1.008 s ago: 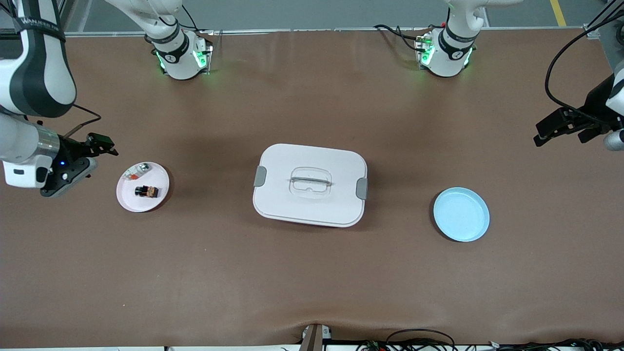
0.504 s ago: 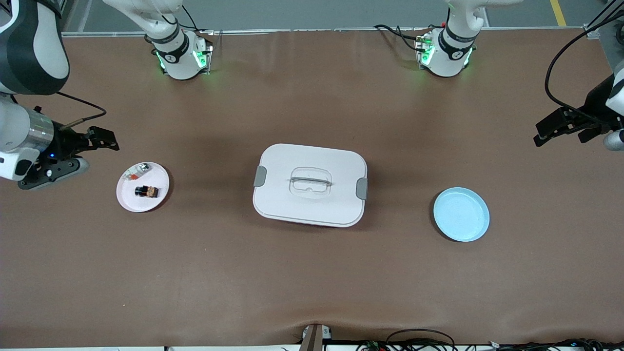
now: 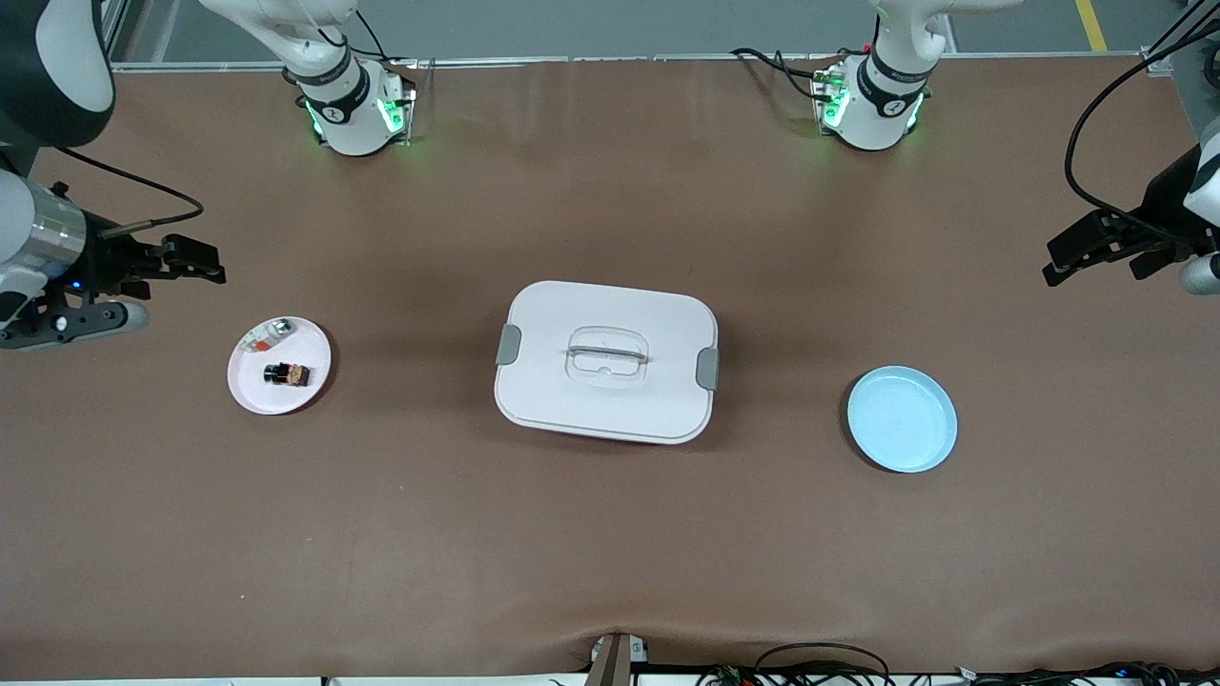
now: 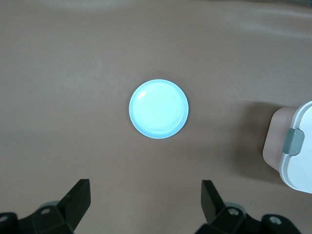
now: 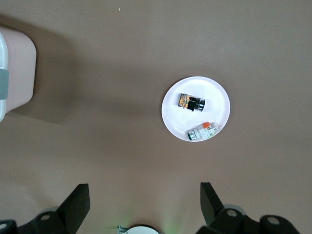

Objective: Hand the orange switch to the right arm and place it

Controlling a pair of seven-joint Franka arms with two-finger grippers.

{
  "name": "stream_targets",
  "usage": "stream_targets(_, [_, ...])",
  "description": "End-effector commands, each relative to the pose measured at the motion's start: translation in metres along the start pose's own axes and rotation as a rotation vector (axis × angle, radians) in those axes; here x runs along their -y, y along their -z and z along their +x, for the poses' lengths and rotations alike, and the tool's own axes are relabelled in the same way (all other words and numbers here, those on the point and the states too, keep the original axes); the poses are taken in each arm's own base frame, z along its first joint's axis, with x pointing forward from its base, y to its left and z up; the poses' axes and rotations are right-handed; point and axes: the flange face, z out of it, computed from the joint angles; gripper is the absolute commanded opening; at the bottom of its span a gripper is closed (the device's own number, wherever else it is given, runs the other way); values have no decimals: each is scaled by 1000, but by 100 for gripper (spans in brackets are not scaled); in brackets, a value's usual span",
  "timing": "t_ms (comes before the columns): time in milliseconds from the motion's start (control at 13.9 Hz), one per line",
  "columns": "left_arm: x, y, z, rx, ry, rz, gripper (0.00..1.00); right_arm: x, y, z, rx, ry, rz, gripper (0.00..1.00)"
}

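A: Where's the orange switch point(image 3: 287, 373)?
B: One small blocky black piece with an orange face, lying on a round pink plate point(image 3: 310, 389) beside one silvery-clear part point(image 3: 267, 332).
A: Other things?
B: One smooth white lidded box point(image 3: 606, 361) with grey clips mid-table, one glossy blue plate point(image 3: 902, 419).
A: Grippers?
B: Left gripper point(image 4: 145, 205) and right gripper point(image 5: 144, 204) both hang over bare brown table, fingers spread apart, holding nothing.

We see white arm links with black joint bands, green-lit bases point(image 3: 355, 112), black cables and black grippers point(image 3: 195, 259).
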Motion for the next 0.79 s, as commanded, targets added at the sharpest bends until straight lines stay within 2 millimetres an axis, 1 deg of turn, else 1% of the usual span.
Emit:
stream_targets(0, [0,5,0,3,-11,-4,100,3,30,-1,-45,-57,2,100])
stream_targets(216, [-2,6,-1,3,-14,-5,100,-1,30,-2,-38,-69,-1,100])
stream_targets(288, [-2,6,-1,3,-14,-5,100,-7,29,-4,-28,-75,-4,100])
stream_targets(360, [-1,5,0,5,-13,-4,100,-7,27,-10,15,-74,2,100])
stream_targets(504, [0,5,0,5,-11,-4,100,-9,42,-24,53,-79,-5,100])
stream_targets(576, [0,5,0,5,-11,-4,100,-9,39,-28,81,-89,-14,100])
stream_targets(720, [1,5,0,5,-10,-4,100,-5,42,-27,67,-80,9,100])
